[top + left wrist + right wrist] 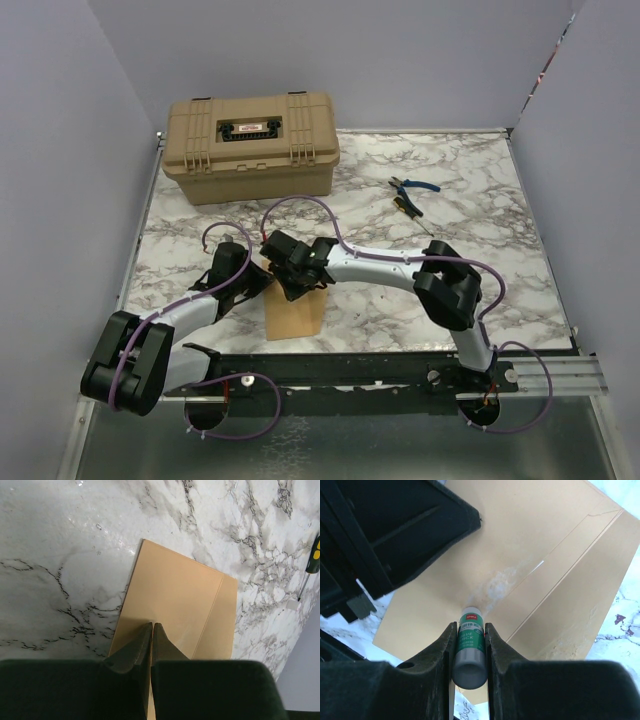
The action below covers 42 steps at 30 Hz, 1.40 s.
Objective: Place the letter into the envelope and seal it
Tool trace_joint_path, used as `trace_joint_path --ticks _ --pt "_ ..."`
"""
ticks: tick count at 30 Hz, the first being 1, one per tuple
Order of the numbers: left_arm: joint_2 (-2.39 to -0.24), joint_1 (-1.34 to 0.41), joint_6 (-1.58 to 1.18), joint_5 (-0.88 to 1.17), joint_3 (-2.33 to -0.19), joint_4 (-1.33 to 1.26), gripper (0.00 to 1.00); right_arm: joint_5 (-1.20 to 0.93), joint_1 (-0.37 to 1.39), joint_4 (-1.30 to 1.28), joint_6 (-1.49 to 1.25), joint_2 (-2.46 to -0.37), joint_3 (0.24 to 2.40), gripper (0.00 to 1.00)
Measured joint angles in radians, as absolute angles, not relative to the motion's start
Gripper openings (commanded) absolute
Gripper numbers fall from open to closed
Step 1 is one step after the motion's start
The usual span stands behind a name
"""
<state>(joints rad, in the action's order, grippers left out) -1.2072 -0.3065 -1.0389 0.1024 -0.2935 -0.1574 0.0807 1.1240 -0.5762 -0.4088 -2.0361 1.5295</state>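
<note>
White tabletop (pixel 480 230) with grey marble veining. At the far left corner sits a tan hard case (pixel 250 148), lid closed. Toward the far right lie blue-handled pliers (pixel 413 185) and, just beside them, a thin screwdriver (pixel 410 210) (yellow-and-black handle). Near the front edge, left of centre, an orange-brown envelope (pixel 295 315) lies flat.

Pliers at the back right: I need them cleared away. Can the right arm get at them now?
Probably not yet: the way to the pliers looks open, but the right arm's jaws are shut on a glue stick, its tip at the envelope.
</note>
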Motion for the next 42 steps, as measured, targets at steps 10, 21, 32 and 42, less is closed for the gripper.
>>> trace_joint_path --ticks 10,21,32,42 --pt "-1.207 -0.305 -1.039 0.103 -0.295 -0.156 0.04 0.162 1.097 -0.638 -0.446 -2.088 1.62 0.0" --pt "-1.207 -0.305 -1.039 0.102 -0.295 -0.156 0.04 0.141 1.12 -0.593 -0.43 -2.032 1.531 0.0" --pt "-1.207 -0.305 -1.039 0.102 -0.294 -0.157 0.04 0.134 1.14 -0.609 -0.429 -2.03 1.53 0.01" --pt "-1.208 -0.303 -1.039 0.103 -0.294 -0.157 0.04 0.161 1.093 -0.633 -0.425 -2.112 1.654 0.0"
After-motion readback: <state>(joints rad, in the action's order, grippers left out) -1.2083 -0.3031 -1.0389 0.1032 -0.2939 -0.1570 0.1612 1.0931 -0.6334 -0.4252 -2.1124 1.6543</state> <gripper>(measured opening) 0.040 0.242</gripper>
